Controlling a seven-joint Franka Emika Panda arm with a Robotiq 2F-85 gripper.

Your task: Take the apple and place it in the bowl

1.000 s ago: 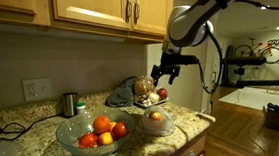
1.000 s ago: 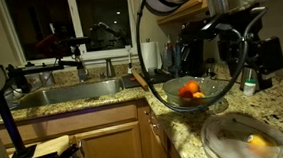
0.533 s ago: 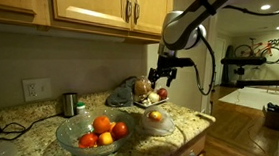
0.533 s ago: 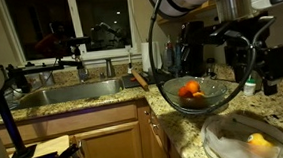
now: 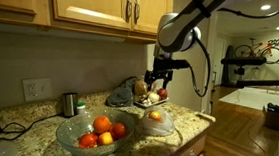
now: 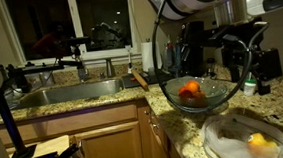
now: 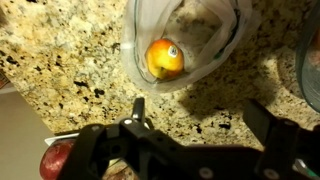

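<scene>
The apple (image 7: 165, 58), orange-yellow with a small sticker, lies in a small clear plastic bag (image 7: 215, 45) in the wrist view. It also shows in both exterior views (image 5: 156, 116) (image 6: 256, 140). The wide glass bowl (image 5: 70, 138) (image 6: 218, 96) stands beside the bag and holds oranges and a few red fruits. My gripper (image 5: 158, 80) (image 6: 251, 69) (image 7: 200, 115) hangs open and empty above the counter. It is just behind the bag and is apart from the apple.
A plate behind the bag holds a dark red apple (image 5: 162, 94) (image 7: 55, 160) and a pale fruit (image 5: 152, 97). A metal cup (image 5: 69, 104) stands by the wall. A sink (image 6: 72, 91) lies past the bowl. The counter edge runs close to the bag.
My gripper has shifted a little sideways and slightly lower over the counter behind the bag. It stays open. The fruit has not moved.
</scene>
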